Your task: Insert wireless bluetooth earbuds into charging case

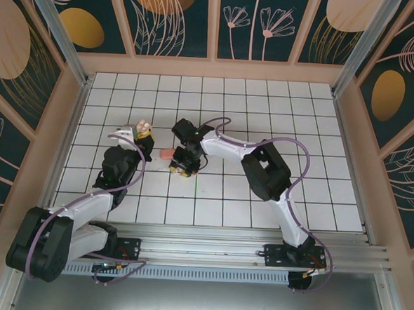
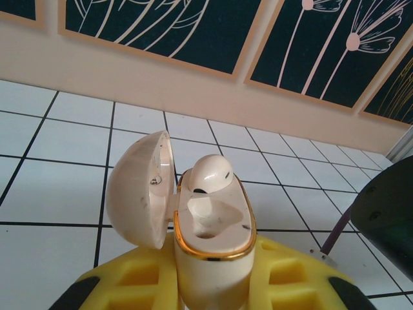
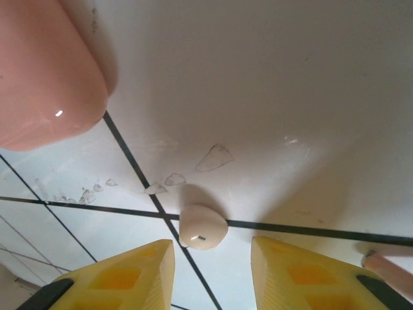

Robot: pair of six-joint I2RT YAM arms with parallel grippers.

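On the tiled desk [image 1: 265, 116], a pink case [image 3: 45, 77] lies beyond and left of the spread right fingers [image 3: 122, 278]. The left fingers [image 2: 129, 284] pinch an open beige charging case [image 2: 213, 258] holding a seated bud [image 2: 208, 174]. A loose beige earbud [image 3: 202, 227] lies just ahead, between the right fingers.

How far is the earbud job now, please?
Done: one beige earbud sits in the open cream case, which the left gripper holds. In hand: the right gripper, open, hangs over a second beige earbud on the tile. Left: seating it in the empty slot.
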